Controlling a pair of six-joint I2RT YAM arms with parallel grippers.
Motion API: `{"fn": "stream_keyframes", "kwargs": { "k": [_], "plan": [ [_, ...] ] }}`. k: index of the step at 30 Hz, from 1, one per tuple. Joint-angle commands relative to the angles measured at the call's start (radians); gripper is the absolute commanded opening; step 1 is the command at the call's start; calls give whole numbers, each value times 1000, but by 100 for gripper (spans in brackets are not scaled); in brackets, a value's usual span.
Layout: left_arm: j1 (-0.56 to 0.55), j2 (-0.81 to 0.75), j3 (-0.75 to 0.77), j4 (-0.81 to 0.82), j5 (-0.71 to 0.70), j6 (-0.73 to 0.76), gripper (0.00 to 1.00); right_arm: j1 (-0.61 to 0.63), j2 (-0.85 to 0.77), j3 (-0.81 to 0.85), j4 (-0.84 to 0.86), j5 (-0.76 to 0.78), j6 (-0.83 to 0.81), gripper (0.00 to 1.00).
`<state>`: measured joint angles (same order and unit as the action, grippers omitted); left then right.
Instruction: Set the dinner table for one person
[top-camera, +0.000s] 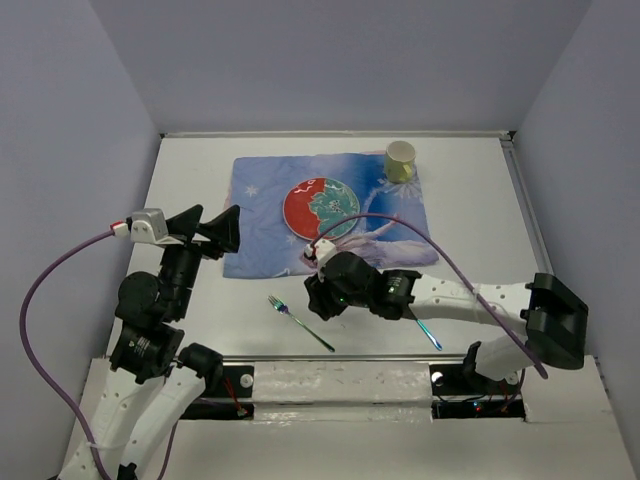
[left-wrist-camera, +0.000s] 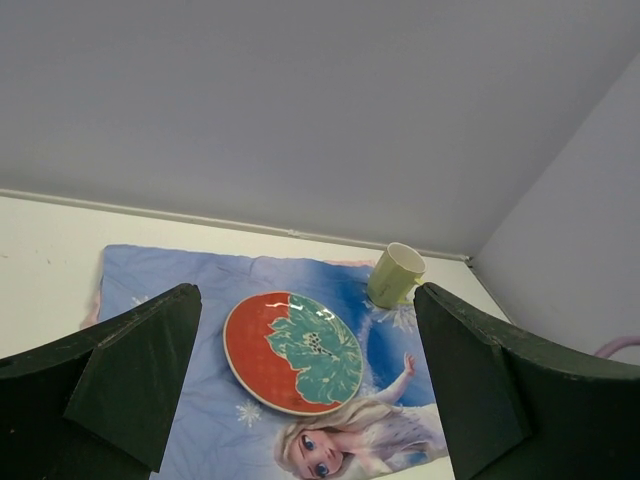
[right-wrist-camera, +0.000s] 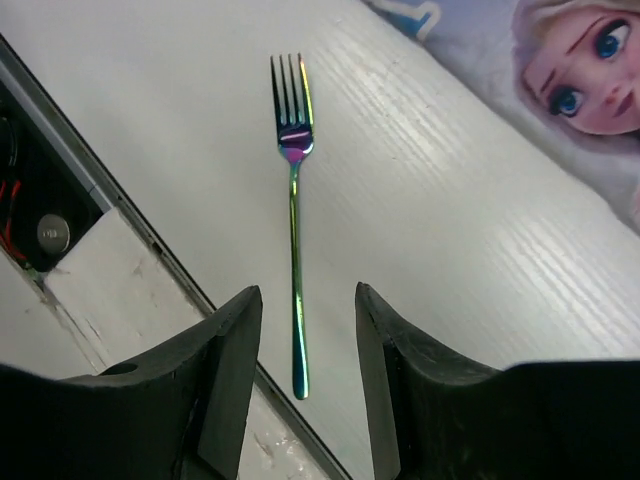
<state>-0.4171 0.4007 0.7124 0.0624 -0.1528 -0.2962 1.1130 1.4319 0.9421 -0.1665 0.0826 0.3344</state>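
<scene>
The white dinner table (top-camera: 190, 190) carries a blue printed placemat (top-camera: 262, 195) with a red and teal plate (top-camera: 320, 209) and a pale green cup (top-camera: 401, 160) on it. An iridescent fork (top-camera: 300, 322) lies on the bare table in front of the placemat. My right gripper (top-camera: 318, 300) hovers over the fork. In the right wrist view it (right-wrist-camera: 308, 330) is open, its jaws on either side of the handle end of the fork (right-wrist-camera: 293, 200) without touching it. My left gripper (top-camera: 225, 230) is open and empty at the placemat's left edge; its wrist view shows the plate (left-wrist-camera: 292, 352) and the cup (left-wrist-camera: 397, 275).
A second iridescent utensil (top-camera: 428, 333) lies by the near edge, partly under my right arm. The table's near edge strip (right-wrist-camera: 120, 215) runs close beside the fork handle. Lavender walls (top-camera: 330, 60) close in the back and sides.
</scene>
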Motion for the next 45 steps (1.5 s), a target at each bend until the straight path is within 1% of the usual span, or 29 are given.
{"fn": "stream_keyframes", "kwargs": {
  "k": [1, 2, 3, 4, 7, 10, 13, 18, 20, 21, 23, 24, 26, 28, 32, 33, 34, 35, 36, 39, 42, 43, 45],
  "plan": [
    [6, -8, -1, 39, -5, -1, 99, 73, 37, 32, -16, 118, 68, 46],
    [6, -3, -1, 40, -4, -1, 99, 73, 82, 43, -16, 109, 69, 46],
    [6, -2, 1, 40, -4, 0, 99, 102, 108, 72, -15, 94, 72, 46],
    [8, -2, -1, 40, -2, 2, 99, 119, 163, 89, -16, 94, 68, 46],
    [6, -6, -1, 39, -4, 0, 99, 157, 261, 156, -27, 103, 75, 47],
    [8, -3, -2, 39, 5, -3, 99, 157, 323, 194, -25, 103, 89, 47],
    [8, -6, -2, 39, 4, -1, 99, 157, 389, 222, -25, 100, 60, 46],
    [6, 1, -2, 42, 16, -4, 99, 157, 453, 261, -27, 94, 58, 44],
    [6, -2, -2, 42, 13, -4, 99, 166, 481, 273, -25, 94, 68, 33],
    [6, -2, -2, 42, 15, -3, 99, 166, 486, 276, -25, 100, 69, 20],
    [6, -3, -2, 42, 16, -4, 99, 175, 477, 285, -34, 127, 78, 5],
    [6, -3, -2, 42, 16, -4, 99, 176, 466, 290, -34, 134, 83, 0],
    [8, -2, -1, 42, 18, -6, 99, 176, 434, 313, -30, 163, 100, 0],
    [6, -2, -2, 42, 25, -8, 99, 165, 432, 372, -30, 235, 80, 0],
    [6, -5, -2, 43, 25, -12, 99, 101, 496, 535, -39, 305, 78, 0],
    [6, -8, -2, 43, 22, -9, 99, 61, 533, 570, -39, 324, 80, 0],
    [6, -10, -2, 43, 22, -9, 99, 42, 551, 604, -36, 376, 84, 0],
    [6, -11, -2, 42, 22, -9, 99, 24, 570, 635, -13, 396, 97, 0],
    [6, -14, -2, 42, 22, -11, 99, -17, 605, 699, -8, 407, 110, 0],
    [5, -19, -1, 42, 27, -12, 99, -73, 662, 815, 21, 446, 190, 0],
    [1, -22, -2, 42, 29, -15, 99, -94, 775, 927, 19, 488, 212, 0],
    [-2, -20, -2, 43, 27, -14, 99, -110, 801, 1004, -7, 493, 235, 0],
    [-6, -14, -2, 43, 30, -15, 99, -128, 872, 1063, -18, 490, 259, 0]
  ]
}}
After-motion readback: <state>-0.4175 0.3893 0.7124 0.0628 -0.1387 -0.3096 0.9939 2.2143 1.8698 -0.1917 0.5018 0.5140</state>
